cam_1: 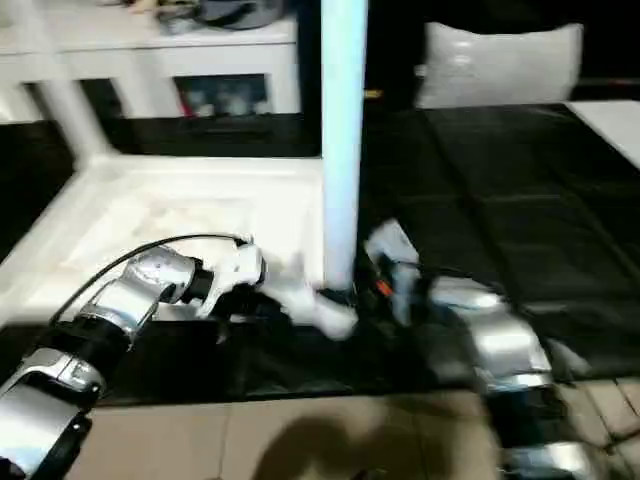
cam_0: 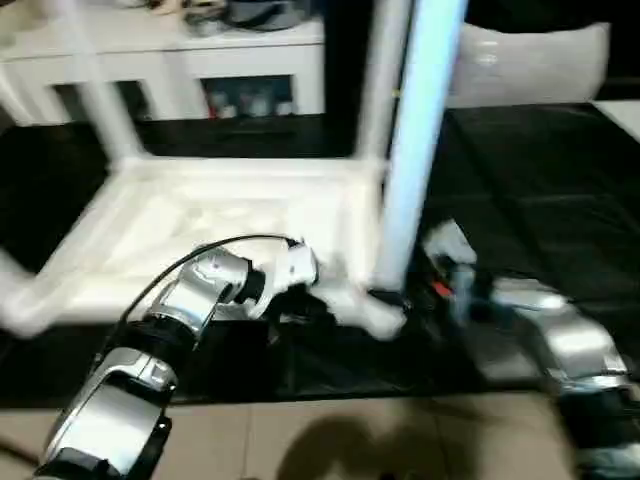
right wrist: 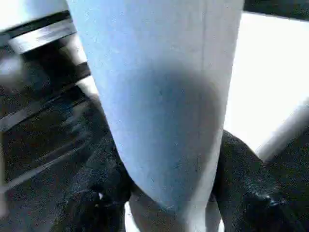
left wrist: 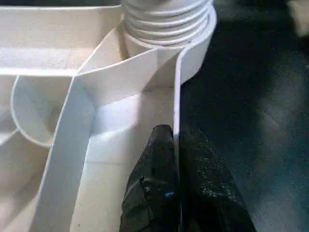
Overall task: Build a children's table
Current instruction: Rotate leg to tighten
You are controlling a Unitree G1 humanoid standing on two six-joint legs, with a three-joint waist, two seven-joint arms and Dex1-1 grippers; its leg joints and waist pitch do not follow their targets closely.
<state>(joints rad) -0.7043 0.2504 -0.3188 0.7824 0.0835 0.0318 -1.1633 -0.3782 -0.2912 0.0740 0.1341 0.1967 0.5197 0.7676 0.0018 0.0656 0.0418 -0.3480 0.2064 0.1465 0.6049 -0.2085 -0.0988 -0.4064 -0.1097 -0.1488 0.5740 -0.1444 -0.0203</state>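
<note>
Two pincers — left [left wrist: 176, 159] clamps table rim [left wrist: 176, 96], right [right wrist: 169, 193] grips leg [right wrist: 159, 96].

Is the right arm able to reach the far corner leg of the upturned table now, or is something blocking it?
Probably not yet. The right gripper is shut on the near leg, and that upright leg stands between it and the far corner leg.

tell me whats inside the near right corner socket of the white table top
A white tapered tube leg stands upright in the round socket of the upturned square plastic top; its ribbed end shows at the rim. The socket's inside is covered.
</note>
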